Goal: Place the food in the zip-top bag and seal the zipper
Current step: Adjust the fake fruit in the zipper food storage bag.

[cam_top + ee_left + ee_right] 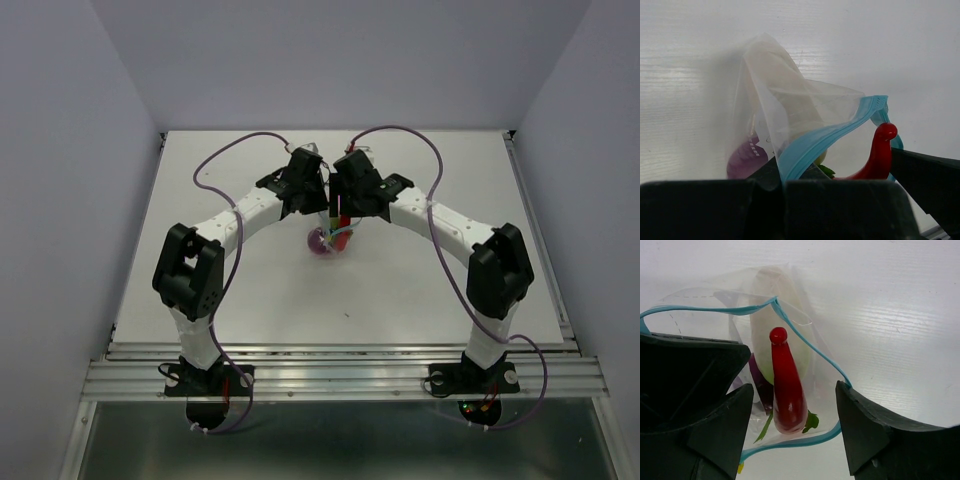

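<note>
The left gripper [782, 182] pinches the zip-top bag [785, 100] by its zipper [840, 130]. The right gripper [794, 395] stands spread around the chili [785, 385] in the bag's mouth. Flimsy, slippery film, so I'd hold the stiffer strip.

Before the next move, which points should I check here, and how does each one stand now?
1. Left gripper shut on the zipper: ok.
2. Right gripper open, not touching the chili: ok.
3. Purple ball and radish inside the zip-top bag: ok, visible through the plastic.
4. Chili fully below the zipper: not ok, its tip stands in the mouth.
5. Zipper sealed: not ok, the mouth gapes.
6. Right fingers free of the plastic: cannot tell.
</note>
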